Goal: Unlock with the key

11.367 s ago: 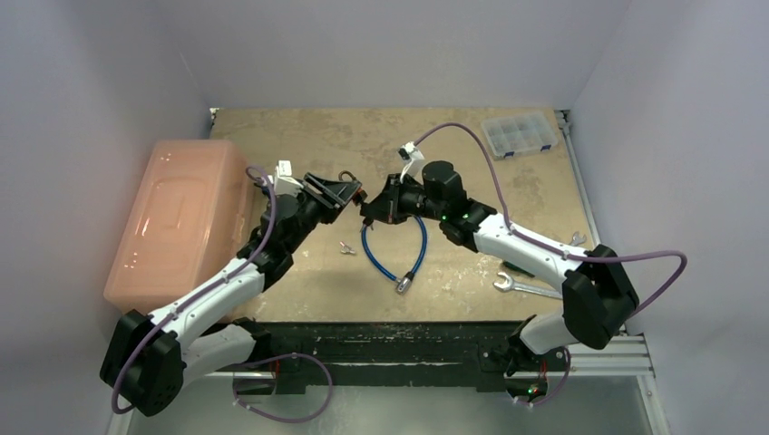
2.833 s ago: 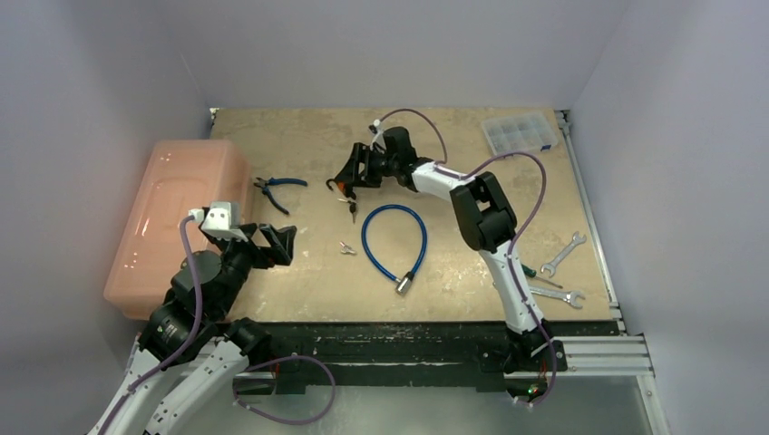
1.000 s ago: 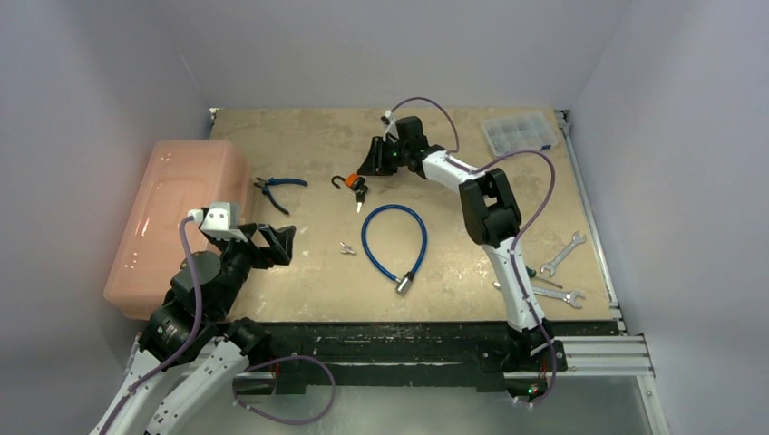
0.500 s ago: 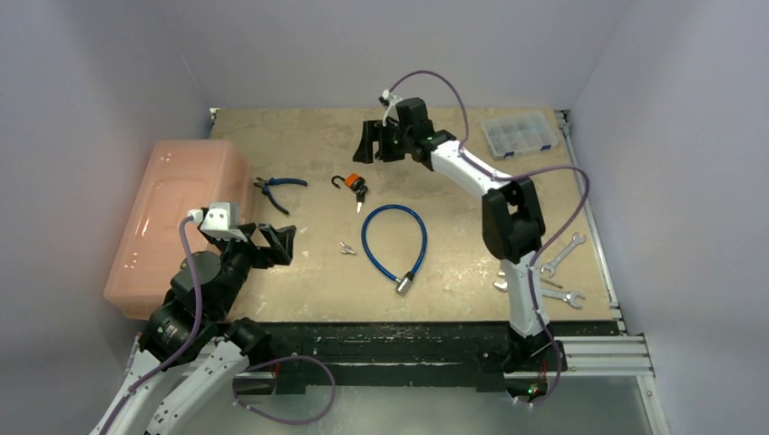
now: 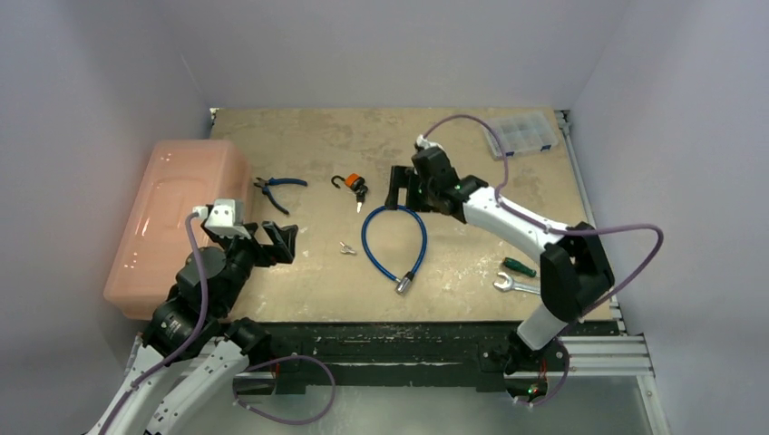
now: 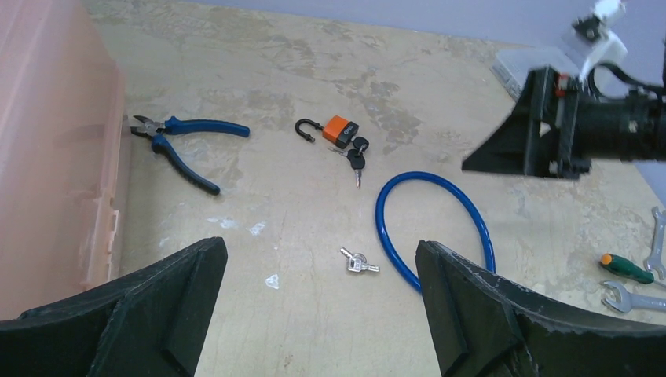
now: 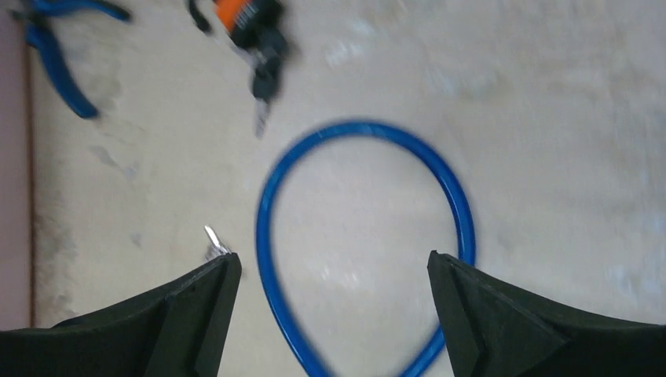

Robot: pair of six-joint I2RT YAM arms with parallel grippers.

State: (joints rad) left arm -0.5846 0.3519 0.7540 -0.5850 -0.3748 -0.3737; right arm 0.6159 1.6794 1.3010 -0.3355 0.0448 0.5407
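Note:
An orange padlock [image 5: 350, 181] lies on the table with its black shackle hooked open, and a black-headed key [image 5: 361, 193] sticks out of it. Both also show in the left wrist view, padlock [image 6: 340, 129] and key [image 6: 356, 159], and blurred in the right wrist view, padlock [image 7: 239, 12] and key [image 7: 265, 75]. My right gripper [image 5: 396, 187] hangs open and empty to the padlock's right, over the top of a blue cable loop [image 5: 423, 237]. My left gripper [image 5: 277, 245] is open and empty, well back near the pink box.
A pink lidded box [image 5: 177, 222] fills the left edge. Blue pliers [image 5: 277, 188] lie beside it. A small silver key pair [image 5: 345, 247] rests left of the cable. Wrenches [image 5: 521, 287], a green screwdriver [image 5: 519, 266] and a clear organiser [image 5: 519, 134] sit at the right.
My right gripper has opened wide and drawn back from the padlock, moving right and nearer to hang over the cable loop. The padlock has stayed put, and the left arm has drawn back toward the pink box.

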